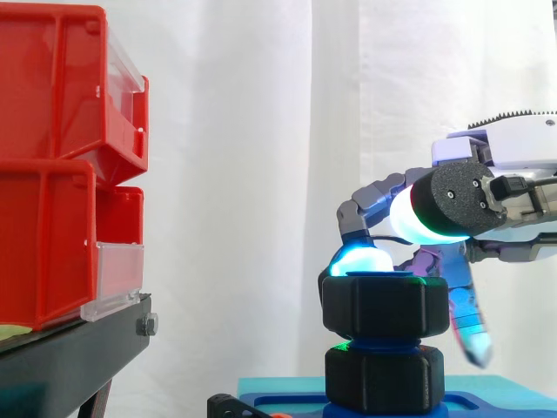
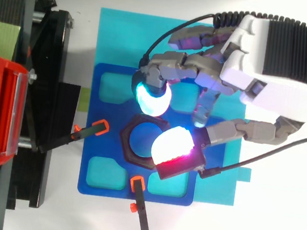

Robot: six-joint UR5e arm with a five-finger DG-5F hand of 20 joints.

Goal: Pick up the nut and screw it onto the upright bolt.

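Observation:
A black hex nut (image 1: 385,306) sits at the top of the upright blue bolt (image 2: 141,141), above a second black hex piece (image 1: 385,379) lower on the same bolt. A strip of blue thread shows between the two. My hand (image 2: 273,80) reaches in from the right and curls over the upper nut. One cyan-glowing fingertip (image 2: 151,97) rests at the nut's far upper edge, and a thick white-and-red pad (image 2: 175,146) hovers above its near right side. In the side view the cyan pad (image 1: 357,261) touches the nut's top rim.
The bolt stands in a dark blue fixture plate (image 2: 98,181) on a cyan mat (image 2: 119,30). Two black clamps with orange tips (image 2: 91,132) (image 2: 139,207) lie against the plate. Red bins (image 1: 52,157) on a black stand (image 1: 78,348) rise at the left.

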